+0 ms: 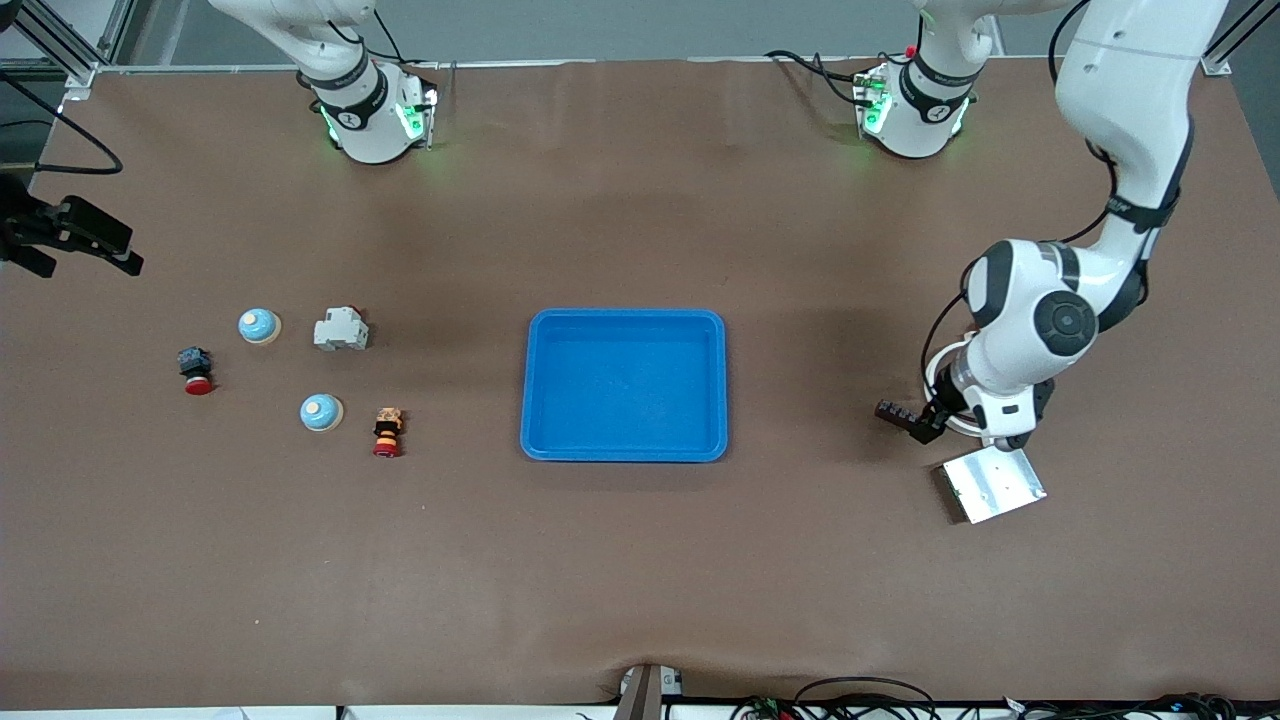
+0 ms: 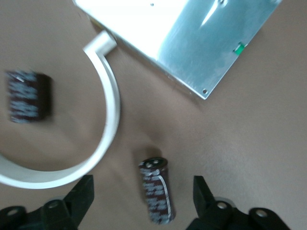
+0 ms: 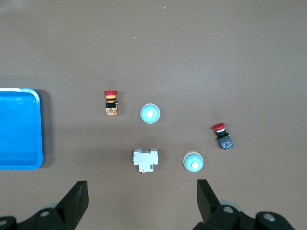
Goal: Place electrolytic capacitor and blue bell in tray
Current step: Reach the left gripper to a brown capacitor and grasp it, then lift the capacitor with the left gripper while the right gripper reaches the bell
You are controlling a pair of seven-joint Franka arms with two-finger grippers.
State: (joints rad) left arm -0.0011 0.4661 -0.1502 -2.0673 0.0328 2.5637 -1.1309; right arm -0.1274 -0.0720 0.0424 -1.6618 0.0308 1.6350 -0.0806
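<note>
The blue tray [image 1: 625,448] lies mid-table and also shows in the right wrist view [image 3: 19,165]. Two blue bells [image 1: 259,325] [image 1: 321,412] stand toward the right arm's end, also in the right wrist view [image 3: 150,113] [image 3: 194,162]. My left gripper [image 1: 918,424] [image 2: 143,196] is open, low over the table beside a silver metal plate [image 1: 993,485]. A dark electrolytic capacitor [image 2: 157,189] lies on the table between its fingers, untouched. A second capacitor [image 2: 28,96] lies inside the curve of a white ring [image 2: 108,110]. My right gripper [image 1: 85,245] [image 3: 142,201] is open, empty and high up.
A white breaker [image 1: 341,330] lies beside the farther bell. Two red-capped push-button switches [image 1: 196,370] [image 1: 388,432] lie near the bells. The metal plate [image 2: 192,38] and the ring crowd the capacitor at the left arm's end.
</note>
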